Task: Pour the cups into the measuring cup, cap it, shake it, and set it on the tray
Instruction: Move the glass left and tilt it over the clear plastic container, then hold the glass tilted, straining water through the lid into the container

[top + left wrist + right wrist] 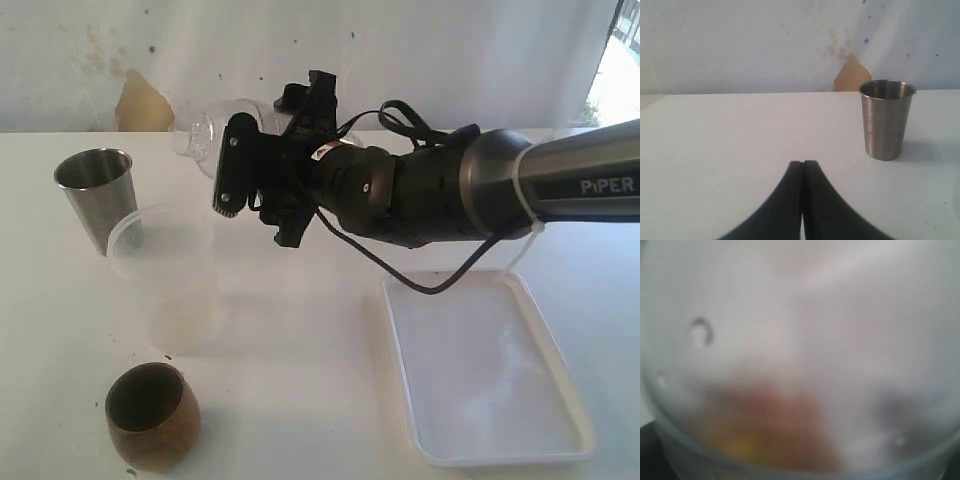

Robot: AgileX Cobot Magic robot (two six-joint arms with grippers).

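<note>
Looks well past the pouring, as a judgement from how things lie. Shows all three cups upright on the table in the exterior view, none tipped: steel tumbler (pixel 95 190) at ten o'clock, frosted plastic cup (pixel 160 270) just beside it toward nine o'clock, wooden cup (pixel 150 415) at seven o'clock. Cannot tell whether anything remains inside them.

Shows the right gripper (pixel 250 170) reaching across the middle to eleven o'clock, fingers spread wide and clasped around the measuring cup (pixel 225 130), up off the table and lying nearly on its side. Appears capped: a clear dome cap (pixel 195 138) with a small knob at the end pointing toward nine o'clock. Suggests the shaking step, or the moment just around it. Leaves only the setting down, with the white tray (pixel 575 400) bare at four to five o'clock, well apart from the cup.

Reads as clear plastic in the exterior view, with the printed scale hidden behind the fingers. Fills the right wrist view as a blurred translucent wall (pixel 800 300), with a brownish-orange patch low inside, probably the mixed contents.

Shows the left gripper (pixel 802 167) clenched on nothing, well up over bare table, with the steel tumbler (pixel 887 120) ahead and apart.
</note>
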